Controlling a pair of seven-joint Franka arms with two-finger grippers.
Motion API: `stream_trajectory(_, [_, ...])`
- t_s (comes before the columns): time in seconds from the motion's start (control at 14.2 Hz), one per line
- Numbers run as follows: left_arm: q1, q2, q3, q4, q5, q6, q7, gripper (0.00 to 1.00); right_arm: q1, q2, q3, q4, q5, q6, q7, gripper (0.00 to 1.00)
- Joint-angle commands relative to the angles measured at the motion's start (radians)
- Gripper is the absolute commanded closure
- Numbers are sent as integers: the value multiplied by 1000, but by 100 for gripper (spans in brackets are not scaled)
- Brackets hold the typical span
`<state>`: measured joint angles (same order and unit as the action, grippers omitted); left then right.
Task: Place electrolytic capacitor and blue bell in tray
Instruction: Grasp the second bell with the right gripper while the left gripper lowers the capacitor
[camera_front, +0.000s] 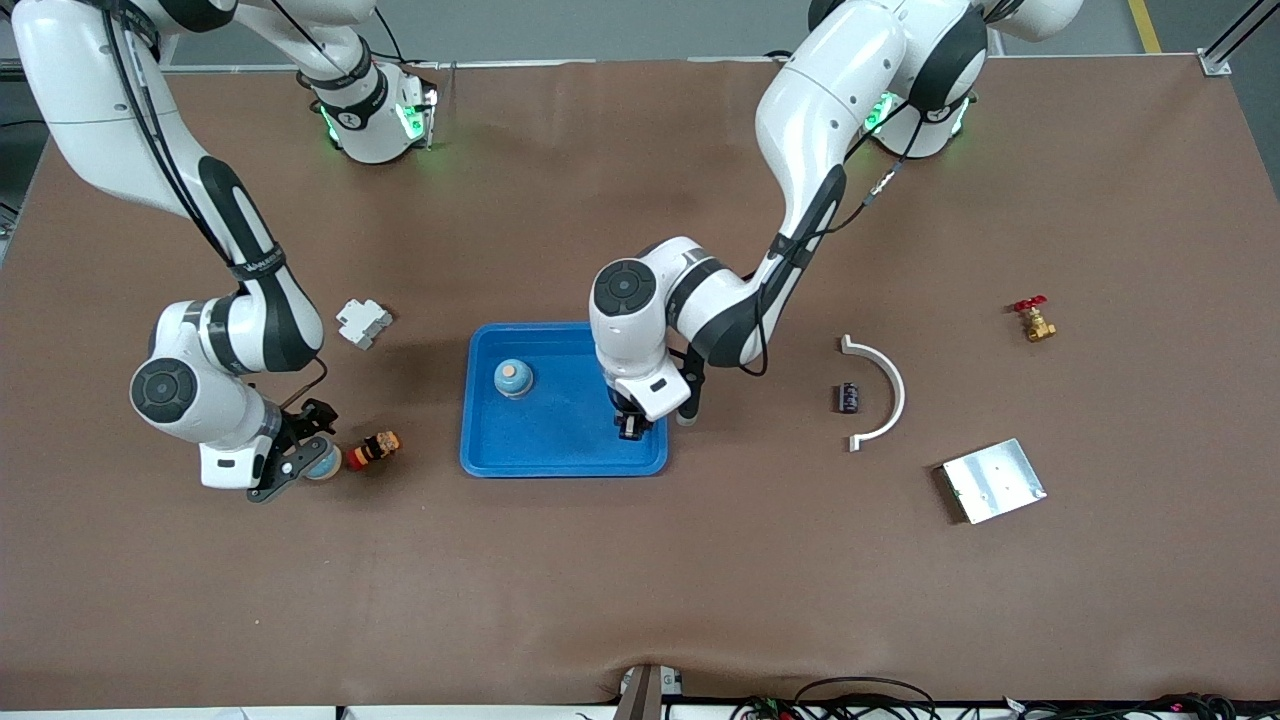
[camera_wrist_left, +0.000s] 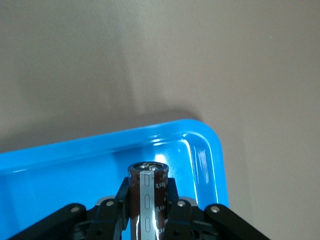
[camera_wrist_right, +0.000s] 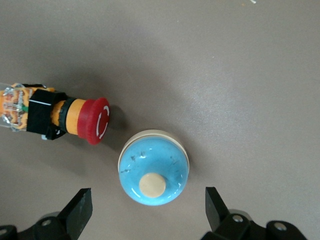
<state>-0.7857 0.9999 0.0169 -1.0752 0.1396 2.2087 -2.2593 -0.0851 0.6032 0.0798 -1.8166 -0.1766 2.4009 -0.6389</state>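
Blue tray (camera_front: 563, 450) already holds one blue bell (camera_front: 513, 378), and the left gripper (camera_front: 630, 425) hangs over its corner toward the left arm's end, clamped on an electrolytic capacitor (camera_wrist_left: 148, 195) held on its side just inside the rim; let go there and it could tip or roll against the rim, maybe out. The right gripper (camera_wrist_right: 147, 212) sits spread wide around a second blue bell (camera_wrist_right: 153, 167) on the table, with a red emergency-stop button (camera_wrist_right: 60, 117) just beside it, so a sloppy close may nudge that button or slip off the dome. Another capacitor (camera_front: 849, 397) lies well apart from the tray, inside a white curved bracket (camera_front: 880, 390).
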Motion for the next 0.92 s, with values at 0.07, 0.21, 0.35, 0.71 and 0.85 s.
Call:
stream_trajectory(0.07, [-23,39,28,38,8,37,-29,100,-24,23,17,10,-21,36,-12,0])
stream_trajectory(0.21, [-23,42,26,38,8,65,-35,100,-27,50,17,13,-14,69,-7,0])
stream_trajectory(0.35, [-23,52,18,38,8,69,-48,100,-38,55,17,13,-14,70,-8,0])
stream_trajectory(0.71, [-24,63,11,37,-60,88,-71,100,-39,55,20,16,-9,73,-7,0])
stream_trajectory(0.85, [-29,63,14,37,-81,77,-71,100,-38,55,24,16,-5,73,-2,0])
